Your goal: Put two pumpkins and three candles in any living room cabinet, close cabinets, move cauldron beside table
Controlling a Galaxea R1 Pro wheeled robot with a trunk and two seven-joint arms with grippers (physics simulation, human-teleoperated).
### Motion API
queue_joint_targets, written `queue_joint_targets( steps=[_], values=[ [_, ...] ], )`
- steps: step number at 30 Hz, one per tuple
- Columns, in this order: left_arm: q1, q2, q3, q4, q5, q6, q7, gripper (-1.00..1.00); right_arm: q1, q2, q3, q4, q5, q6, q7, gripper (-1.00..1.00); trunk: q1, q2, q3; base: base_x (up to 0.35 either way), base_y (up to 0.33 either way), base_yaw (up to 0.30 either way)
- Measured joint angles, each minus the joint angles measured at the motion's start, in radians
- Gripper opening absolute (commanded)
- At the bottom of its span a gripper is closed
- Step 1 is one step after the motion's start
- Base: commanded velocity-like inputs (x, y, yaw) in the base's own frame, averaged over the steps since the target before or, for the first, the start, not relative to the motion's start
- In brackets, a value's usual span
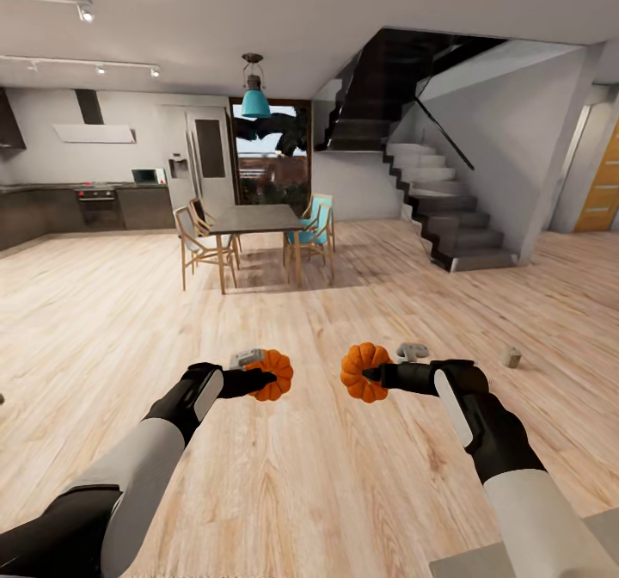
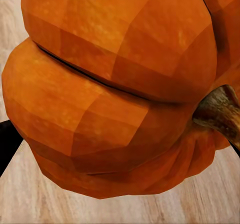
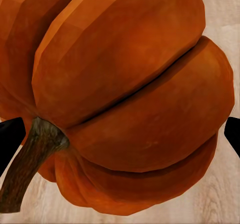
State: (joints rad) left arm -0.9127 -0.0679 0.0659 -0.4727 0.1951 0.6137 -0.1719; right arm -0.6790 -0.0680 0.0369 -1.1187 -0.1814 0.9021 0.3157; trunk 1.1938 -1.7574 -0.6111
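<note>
Head view, nearest: left gripper (image 1: 265,381) pinching one pumpkin (image 1: 273,375); right gripper (image 1: 371,375) pinching the other pumpkin (image 1: 364,372), both held over the floor (image 1: 309,492).
Key relation: each pumpkin sits between its own arm's fingers, stem sideways (wrist views confirm); kitchen cabinets far off at the back left, well away from both arms.
Count: two pumpkins, both in hand; one candle (image 1: 512,356) on the floor beyond the right gripper.
Far: dining table (image 1: 256,218), stairs (image 1: 447,208).

Pale grey forearms (image 1: 137,475), black glossy wrists (white-panelled), black tools.
</note>
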Motion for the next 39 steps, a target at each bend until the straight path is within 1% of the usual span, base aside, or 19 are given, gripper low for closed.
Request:
queue_joint_targets(
  steps=[11, 23, 39],
  values=[
    [-0.001, 0.000, 0.000, 0.000, 0.002, 0.000, 0.000, -1.00, 0.000, 0.000, 0.000, 0.000, 0.000, 0.000, 0.000, -1.00, 0.000, 0.000, -0.001, 0.020, 0.000, 0.028],
    [0.000, 0.000, 0.000, 0.000, 0.000, 0.000, 0.000, -1.00, 0.000, 0.000, 0.000, 0.000, 0.003, 0.000, 0.000, -1.00, 0.000, 0.000, -0.001, 0.235, 0.000, 0.001],
    [0.000, 0.000, 0.002, 0.000, 0.003, -0.001, 0.000, -1.00, 0.000, 0.001, 0.000, 0.000, 0.001, 0.000, 0.001, -1.00, 0.000, 0.000, -0.001, 0.049, -0.014, 0.000]
  ],
)
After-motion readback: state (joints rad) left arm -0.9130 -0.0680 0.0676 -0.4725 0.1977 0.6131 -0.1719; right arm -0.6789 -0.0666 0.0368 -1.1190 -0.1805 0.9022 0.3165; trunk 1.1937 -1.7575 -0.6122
